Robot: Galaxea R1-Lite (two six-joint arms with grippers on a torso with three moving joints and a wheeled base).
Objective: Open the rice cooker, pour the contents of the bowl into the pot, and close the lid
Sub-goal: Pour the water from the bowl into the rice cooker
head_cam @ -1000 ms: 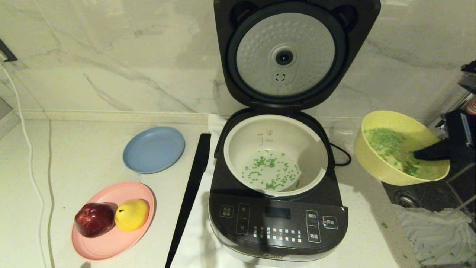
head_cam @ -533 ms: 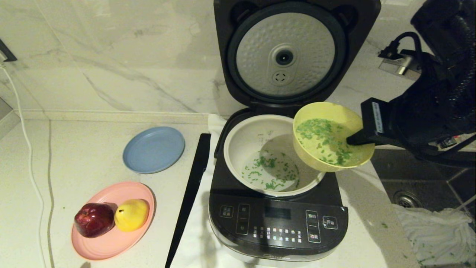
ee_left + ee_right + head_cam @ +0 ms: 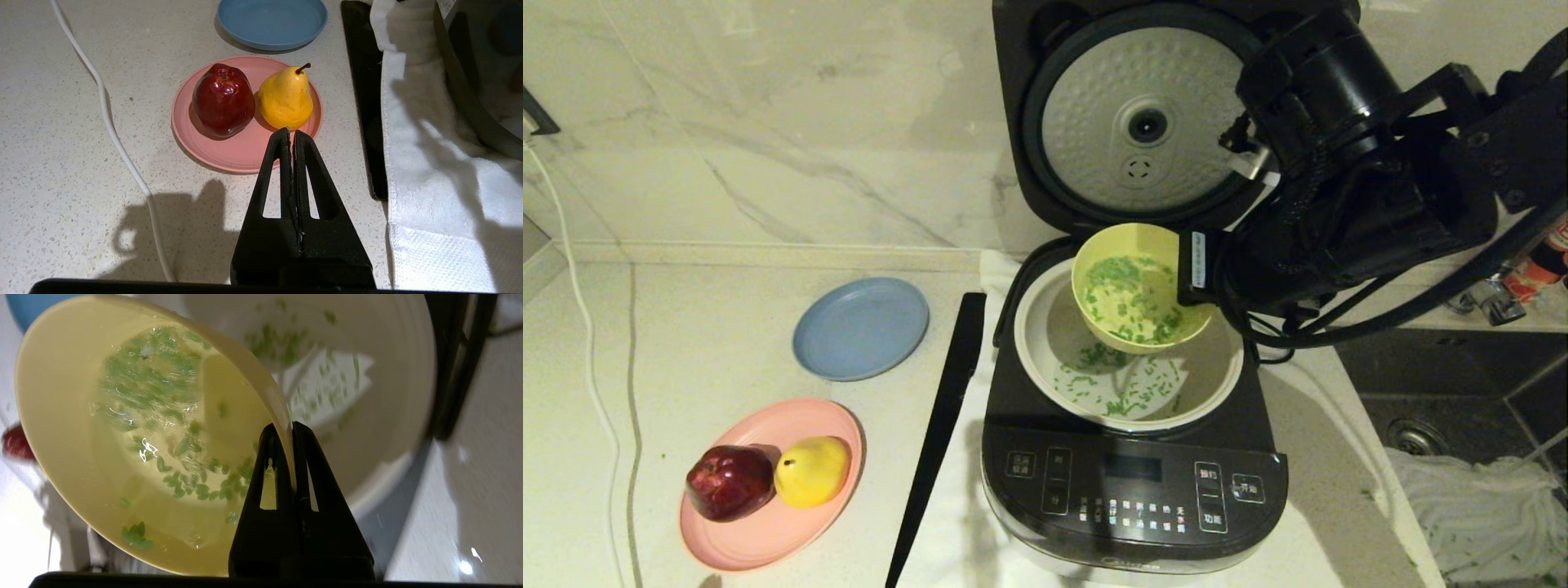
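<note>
Head view has the right gripper (image 3: pixel 1186 282) pinching the rim of the yellow bowl (image 3: pixel 1139 282), holding it tilted right over the pot (image 3: pixel 1045 343) of the rice cooker (image 3: pixel 1131 490), whose lid (image 3: pixel 1143 122) stands wide open behind. Green contents (image 3: pixel 1131 298) sit in the bowl's pale liquid, with more green bits lying on the pot floor below, and up close the fingers (image 3: pixel 267 465) are clamped either side of the bowl wall! Off to the side, the left gripper (image 3: pixel 291 134) hangs with its fingers pressed together above the counter, just beside the pink plate (image 3: pixel 241 153) carrying an apple (image 3: pixel 222 100) and a pear (image 3: pixel 286 98).
</note>
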